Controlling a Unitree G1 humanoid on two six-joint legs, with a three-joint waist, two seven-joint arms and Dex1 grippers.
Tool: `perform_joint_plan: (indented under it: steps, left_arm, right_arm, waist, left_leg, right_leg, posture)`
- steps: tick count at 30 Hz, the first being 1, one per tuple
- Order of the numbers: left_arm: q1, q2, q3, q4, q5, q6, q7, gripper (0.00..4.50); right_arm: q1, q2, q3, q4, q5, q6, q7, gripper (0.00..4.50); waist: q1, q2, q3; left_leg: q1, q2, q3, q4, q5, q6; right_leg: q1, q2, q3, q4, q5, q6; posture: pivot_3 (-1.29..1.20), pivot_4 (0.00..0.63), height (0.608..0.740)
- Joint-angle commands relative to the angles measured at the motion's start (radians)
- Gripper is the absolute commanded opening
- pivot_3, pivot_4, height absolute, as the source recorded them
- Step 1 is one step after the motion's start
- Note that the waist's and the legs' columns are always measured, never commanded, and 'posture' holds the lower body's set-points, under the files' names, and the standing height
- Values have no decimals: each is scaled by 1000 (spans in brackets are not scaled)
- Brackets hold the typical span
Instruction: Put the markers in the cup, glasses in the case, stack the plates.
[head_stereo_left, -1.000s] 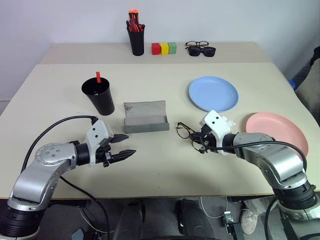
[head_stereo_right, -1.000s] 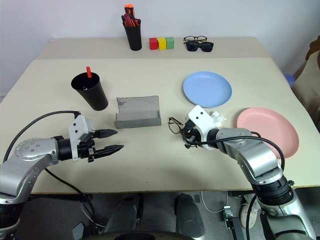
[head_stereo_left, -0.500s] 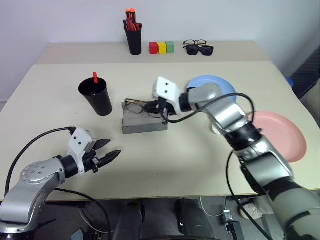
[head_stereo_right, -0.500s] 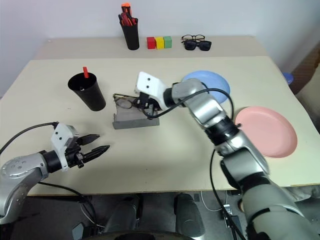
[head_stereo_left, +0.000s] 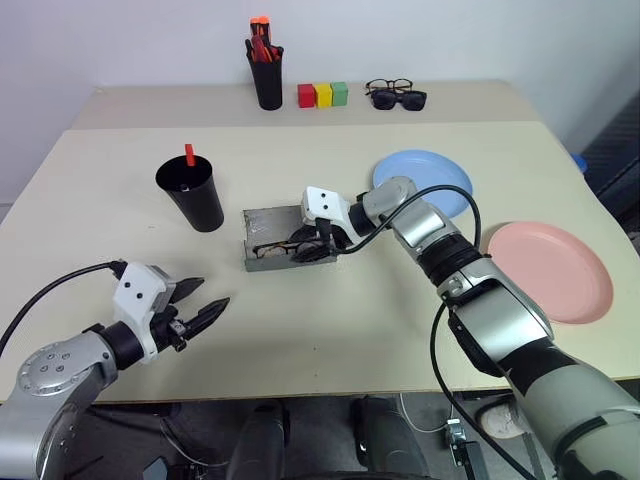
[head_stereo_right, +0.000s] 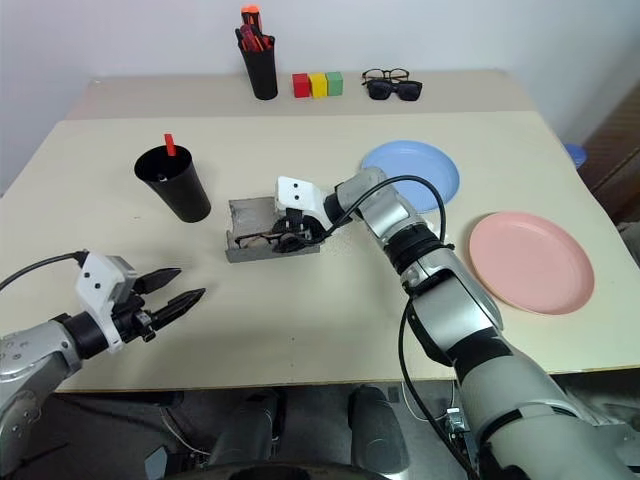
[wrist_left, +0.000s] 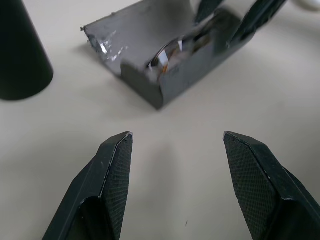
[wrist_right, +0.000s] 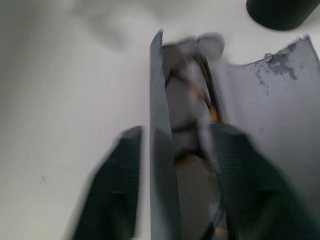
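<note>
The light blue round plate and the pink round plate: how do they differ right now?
The light blue round plate lies farther back on the table, its near edge partly hidden behind the robot's right arm; the pink round plate lies nearer the table's right edge, in full view. Colour also sets them apart. Both are shallow, of like size, flat on the beige table, apart and not yet stacked.

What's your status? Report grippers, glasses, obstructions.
Left gripper open, holding nothing, off the case. Right gripper open at the case, glasses lying inside, lid up. Nothing in the way.
</note>
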Motion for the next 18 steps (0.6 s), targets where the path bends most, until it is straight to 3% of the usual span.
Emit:
perform_joint_plan:
  steps: [1, 3, 7, 11, 15, 18]
  left_arm:
    - [-83, 8, 27, -4, -88, 26, 3, 2689]
    - [-183, 23, -19, 24, -103, 52, 9, 2112]
    - [-377, 3, -125, 94, -104, 104, 43, 145]
    - [-752, -98, -388, 377, 120, 95, 154, 60]
    - [-986, -239, -414, 667, 150, 167, 225, 60]
    - [-1125, -293, -476, 873, 234, 186, 256, 60]
  right_arm:
    - [-38, 8, -76, -35, -6, -9, -89, 4001]
    - [-6, -29, -117, -131, 4, 24, -120, 4020]
    - [119, -117, -157, -384, 16, 106, -132, 4020]
    - [404, -261, -245, -833, 91, 302, -148, 4020]
    - [568, -301, -286, -1081, 119, 467, -234, 4020]
    - [662, -310, -309, -1231, 147, 573, -295, 4020]
  waist:
    - [2, 0, 0]
    - [4, 0, 0]
    - [14, -1, 0]
    - [41, -2, -1]
    - [16, -1, 0]
    - [-2, -1, 0]
  left_leg:
    - [0, 0, 0, 0, 0, 0]
    - [0, 0, 0, 0, 0, 0]
    - [-1, -1, -1, 1, 0, 0]
    - [-1, -2, -3, 2, 0, 0]
    - [-2, -3, -1, 3, 0, 0]
    - [-1, -2, -2, 2, 0, 0]
  right_leg:
    - [0, 0, 0, 0, 0, 0]
    - [0, 0, 0, 0, 0, 0]
    - [1, 0, -1, 0, 0, 0]
    - [3, -1, -3, -1, 0, 1]
    - [2, -2, 0, -1, 1, 3]
    - [1, 0, 0, 0, 0, 3]
  posture:
    - [0, 150, 740]
    - [0, 150, 740]
    - [0, 150, 740]
    - [0, 150, 740]
    - [0, 150, 740]
    - [0, 150, 740]
